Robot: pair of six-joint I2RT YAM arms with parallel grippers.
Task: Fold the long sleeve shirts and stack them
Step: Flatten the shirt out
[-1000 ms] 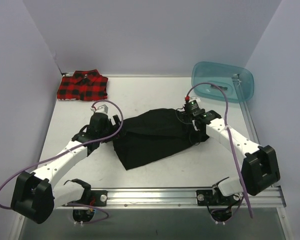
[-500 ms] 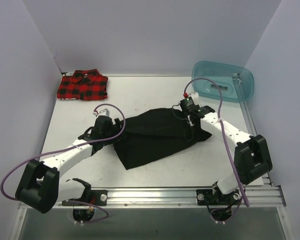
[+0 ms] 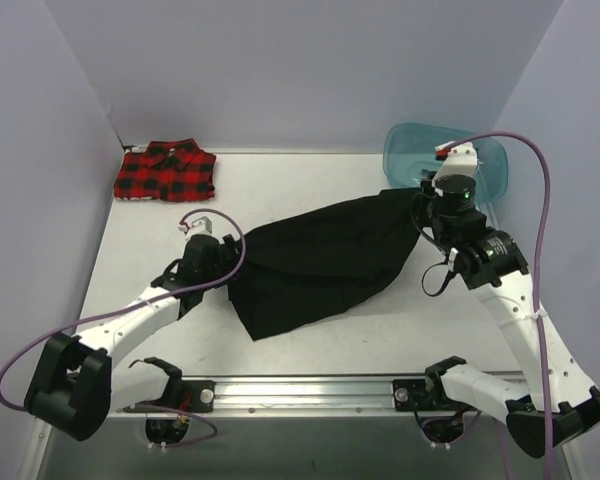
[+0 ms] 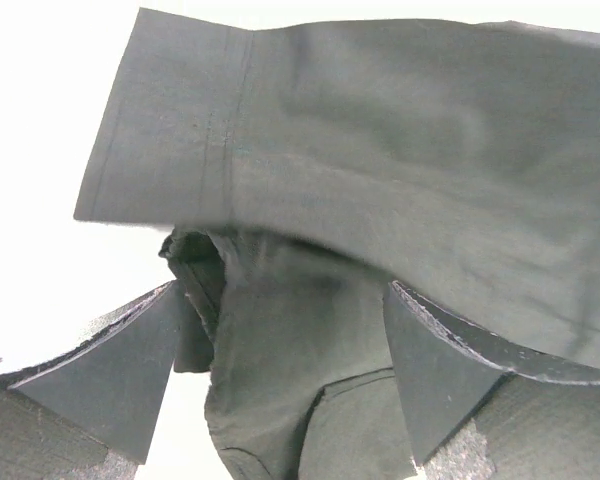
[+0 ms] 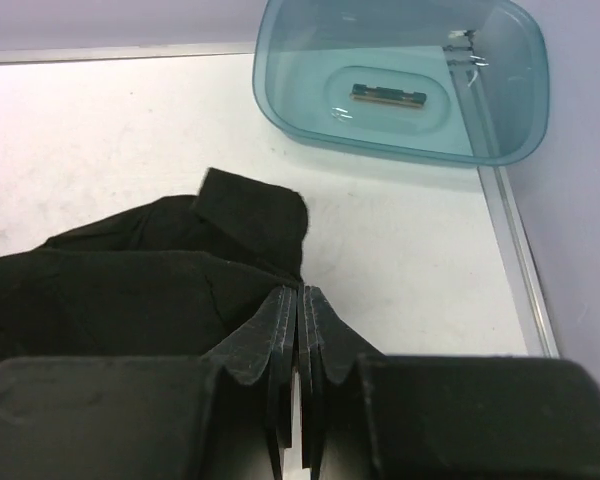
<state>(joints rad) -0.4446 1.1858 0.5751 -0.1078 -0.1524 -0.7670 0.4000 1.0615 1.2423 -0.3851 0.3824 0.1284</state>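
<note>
Looking from top cam: black shirt (image 3: 320, 262) sprawls centre, one end drawn toward far right; plaid shirt (image 3: 166, 172) sits folded far left. Left wrist cam: left gripper (image 4: 285, 300) jaws spread wide, fabric btwn them, not gripped. Right wrist cam: right gripper (image 5: 300, 300) clenched on black shirt's edge, near teal tub (image 5: 400, 90).

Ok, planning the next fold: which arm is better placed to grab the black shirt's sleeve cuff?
Left. The left gripper, open, hangs over the shirt by the cuff; the right gripper is shut on the shirt's far corner, near the tub.
</note>
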